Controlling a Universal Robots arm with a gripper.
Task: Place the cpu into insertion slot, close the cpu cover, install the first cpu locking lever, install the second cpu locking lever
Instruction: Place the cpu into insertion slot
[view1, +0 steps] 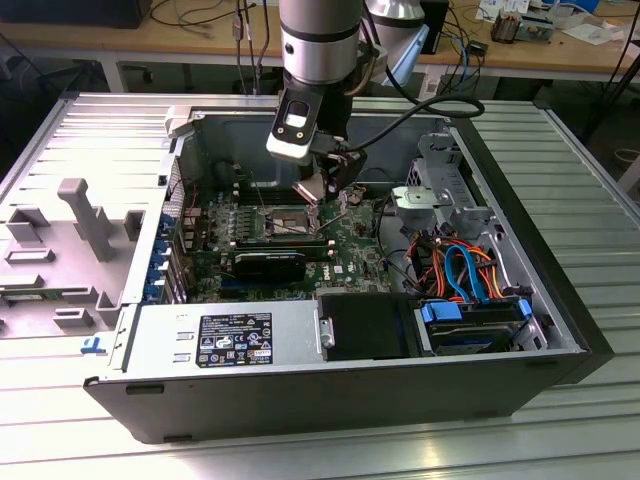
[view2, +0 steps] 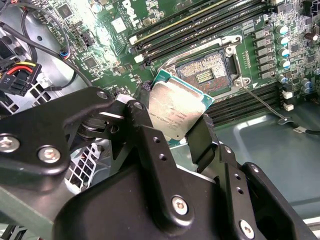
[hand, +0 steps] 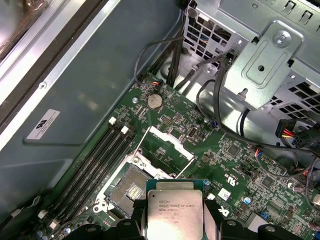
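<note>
My gripper (view2: 172, 127) is shut on the cpu (view2: 175, 112), a small square chip with a silvery top, gripped by two opposite edges. It hangs tilted a little above the motherboard, beside the insertion slot (view2: 205, 72), whose dark contact field lies bare inside its silver rim. In the first wrist view the cpu (hand: 174, 212) sits just off the insertion slot (hand: 131, 187). The cpu cover (hand: 167, 145) stands swung open behind the slot, and a thin wire lever (hand: 186, 167) is raised next to it. In the exterior view the gripper (view1: 320, 190) is inside the case over the insertion slot (view1: 290, 222).
Long memory slots (hand: 95, 160) run along one side of the socket. A metal drive cage (hand: 270, 60) and black cables (hand: 220, 100) lie on the other. The case wall (hand: 100, 75) is close by. A black drive bay (view1: 365, 325) and power supply (view1: 220, 340) fill the case's near end.
</note>
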